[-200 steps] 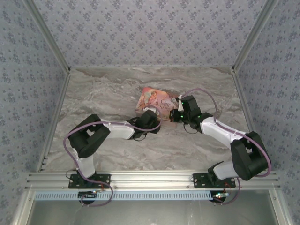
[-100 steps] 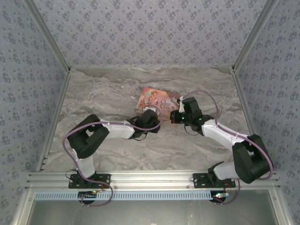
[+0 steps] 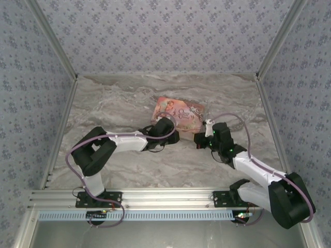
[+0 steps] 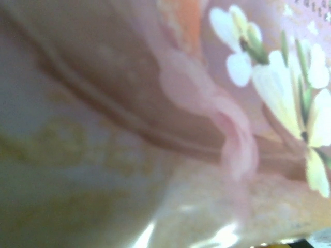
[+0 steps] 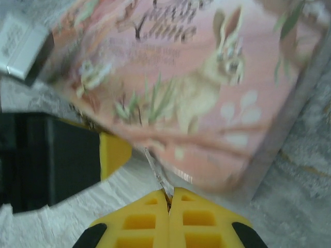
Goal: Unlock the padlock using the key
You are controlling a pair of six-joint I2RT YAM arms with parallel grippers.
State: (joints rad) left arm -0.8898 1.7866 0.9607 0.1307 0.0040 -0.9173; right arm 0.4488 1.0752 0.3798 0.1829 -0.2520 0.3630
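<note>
Where the left arm stretches from the lower left of the top view toward the centre, the left gripper (image 3: 168, 127) rests against the lower-left edge of the pink illustrated rectangular tin (image 3: 178, 112). The tin lies on the grey marbled table (image 3: 119, 103). How the left jaws stand cannot be told from above. The left wrist view gives only a blurred close surface of the tin (image 4: 155, 129), with white flowers at the upper right.

Just right of the tin's lower edge in the top view, the right gripper (image 3: 199, 138) points left toward it, with its arm bending away to the lower right corner.

In the right wrist view, a small pale grey block (image 5: 20, 44) sits at the upper left beside the tin (image 5: 207, 77); it is too blurred to identify. Below it a black part with a yellow pad (image 5: 113, 150) lies at the tin's lower-left edge.

At bottom centre the yellow fingers of the right gripper (image 5: 168, 196) are pressed together. They pinch the thin silvery metal key (image 5: 155, 173), which slants up and left from the fingertips to the tin's lower rim.
</note>
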